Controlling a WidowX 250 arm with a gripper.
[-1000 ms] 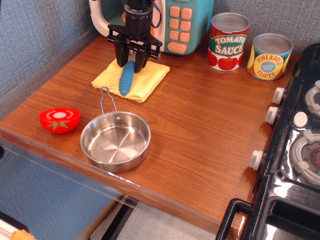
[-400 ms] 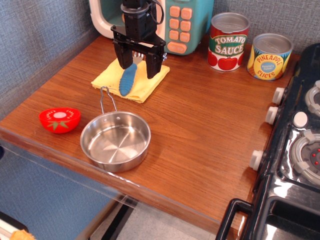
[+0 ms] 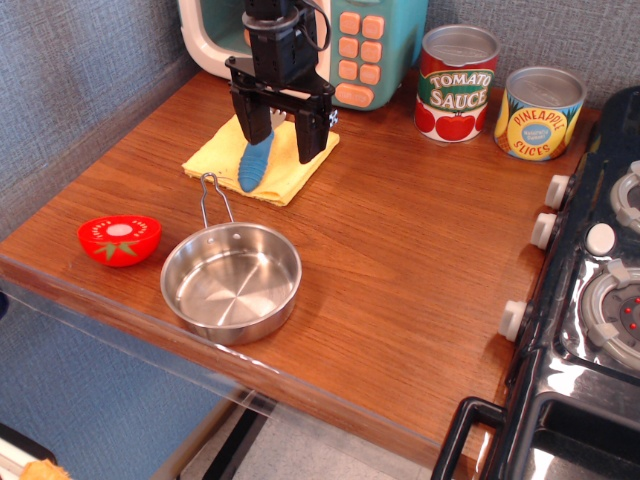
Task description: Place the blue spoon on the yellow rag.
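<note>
The blue spoon (image 3: 254,166) lies on the yellow rag (image 3: 284,168) at the back left of the wooden counter. Its ribbed blue handle points toward the pan and its silver head is partly hidden behind the gripper. My gripper (image 3: 283,142) hangs just above the rag, over the spoon's head end. Its two black fingers (image 3: 312,135) stand wide apart and hold nothing.
A steel pan (image 3: 231,281) with a thin wire handle sits near the front edge. A red toy tomato half (image 3: 119,239) lies to its left. A toy microwave (image 3: 345,40) stands behind the rag. Two cans (image 3: 456,82) stand at the back. A stove (image 3: 590,300) is on the right.
The gripper opened and let go of the spoon. It then rose slightly and shifted a little right. The spoon stays lying on the rag.
</note>
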